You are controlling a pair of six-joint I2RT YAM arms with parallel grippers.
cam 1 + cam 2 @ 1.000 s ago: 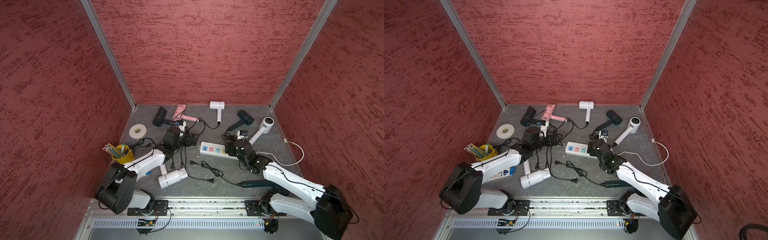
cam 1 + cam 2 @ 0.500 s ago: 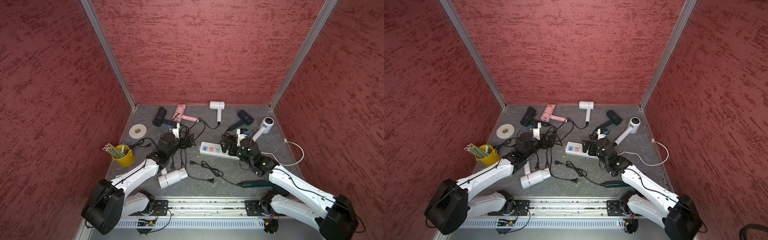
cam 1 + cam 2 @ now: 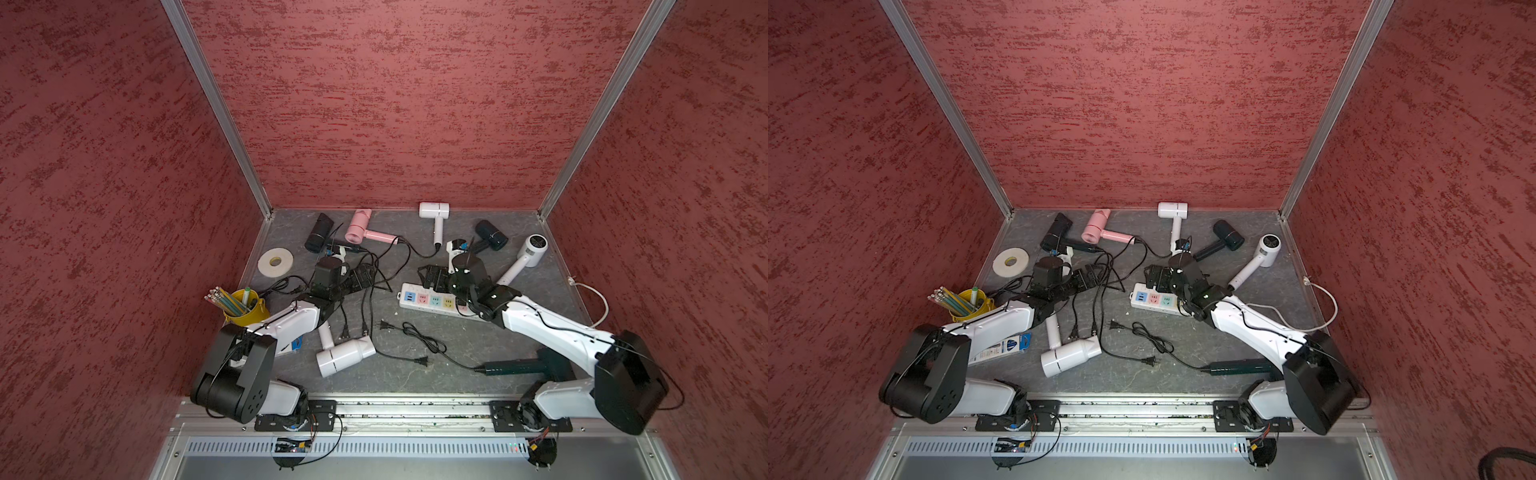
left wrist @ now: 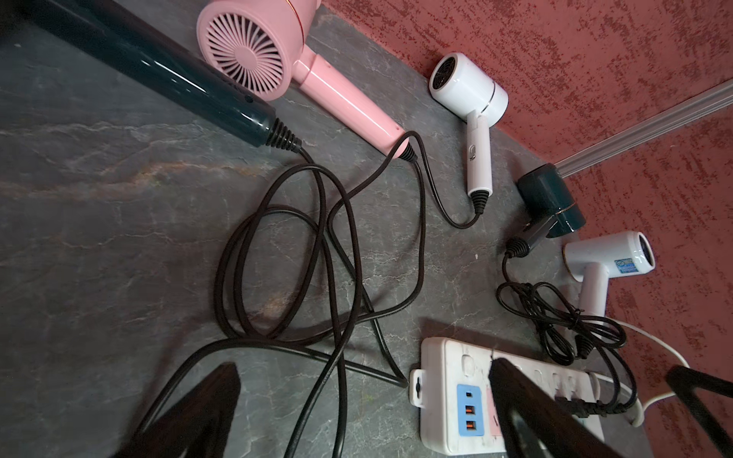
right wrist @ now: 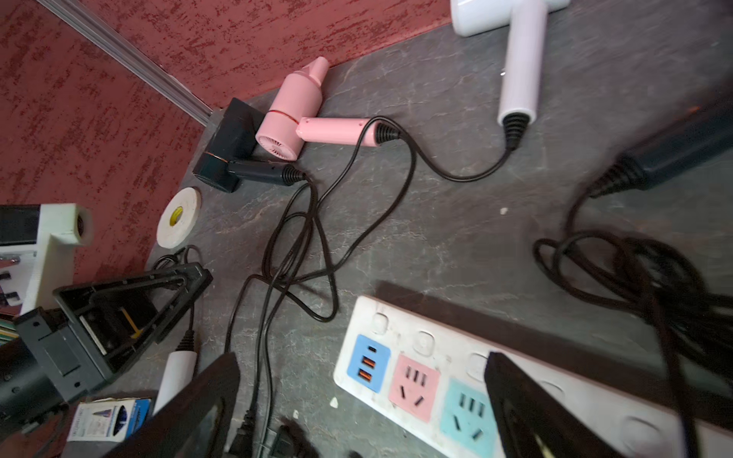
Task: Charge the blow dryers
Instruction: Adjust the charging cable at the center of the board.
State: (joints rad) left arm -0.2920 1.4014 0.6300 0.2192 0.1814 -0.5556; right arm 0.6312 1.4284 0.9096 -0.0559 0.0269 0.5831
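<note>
Both arms are out over the grey surface (image 3: pixel 469 338) and neither is carrying anything. My left end effector (image 3: pixel 359 277) hangs with its jaws spread wide above the tangle of black cords (image 4: pixel 273 335), left of centre in both top views. I judge it is there because the plugs have to be fished out of that knot first. My right end effector (image 3: pixel 434 279), jaws likewise apart with nothing between them, hovers over the left part of the white power strip (image 3: pixel 424 300), right above the coloured sockets where a plug has to go in. The blow dryers (image 3: pixel 532 249) lie flat and scattered: the pink dryer (image 3: pixel 361 227) and others along the surface's upper edge, a white dryer (image 3: pixel 345 360) and a dark green dryer (image 3: pixel 519 368) toward its lower edge. Several loose plugs (image 3: pixel 384 325) lie at lower centre, so I reckon most of the charging is yet to do.
</note>
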